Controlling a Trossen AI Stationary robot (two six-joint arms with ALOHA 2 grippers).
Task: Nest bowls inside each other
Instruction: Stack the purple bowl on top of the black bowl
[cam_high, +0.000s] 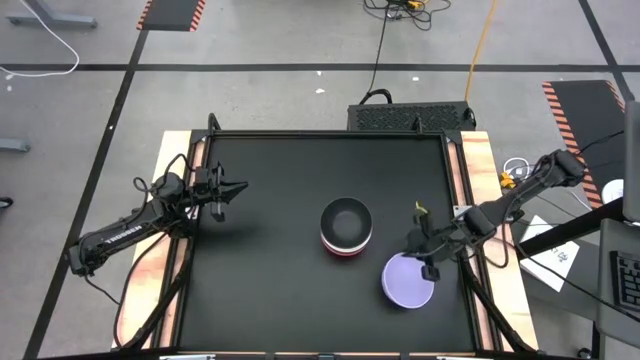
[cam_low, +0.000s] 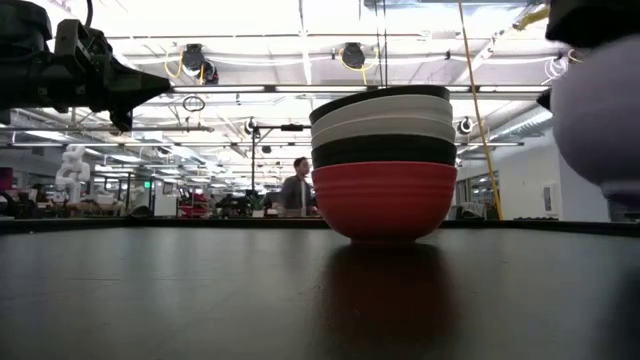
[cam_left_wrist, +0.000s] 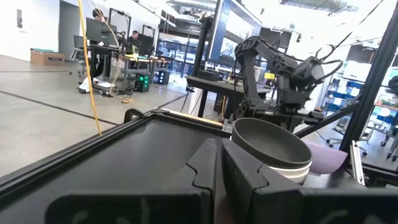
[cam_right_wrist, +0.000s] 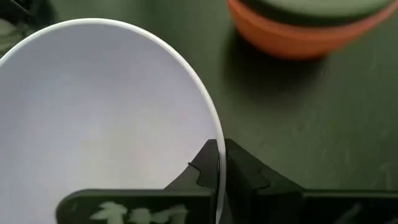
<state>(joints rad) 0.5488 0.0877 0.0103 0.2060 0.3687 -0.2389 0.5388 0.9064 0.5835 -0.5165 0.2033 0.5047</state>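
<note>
- Filling most of the right wrist view, the pale lavender bowl (cam_right_wrist: 106, 118) is sitting nearest the lens, its thin rim passing between the right gripper (cam_right_wrist: 219, 163) fingers, which are clamping shut on it.
- From above, that lavender bowl (cam_high: 407, 279) is lying just beside the stack of bowls (cam_high: 346, 227), towards the right arm's side and nearer the table's front edge; whether it is resting on the mat or being held slightly above it is not clear.
- Serving as the landmark, the stack is standing near the middle of the black table (cam_high: 270, 290): a red bowl (cam_low: 385, 200) is sitting at the bottom, a black one (cam_low: 384, 150) inside it, two white ones (cam_low: 383, 119) above that, and another black bowl (cam_low: 380, 93) on top.
- Nothing is standing between the stack and the lavender bowl; they are near but apart.
- Well to the stack's left, the left gripper (cam_high: 235, 188) is hovering over the mat with fingers closed on nothing, its arm bending back over the table's left edge.
- Wooden strips are bordering the black mat on both sides.
- Behind the stack, the low view is showing a bright workshop with ceiling lights and a person (cam_low: 296, 188) standing far back.
- Cables are trailing over the grey floor beyond the table.
</note>
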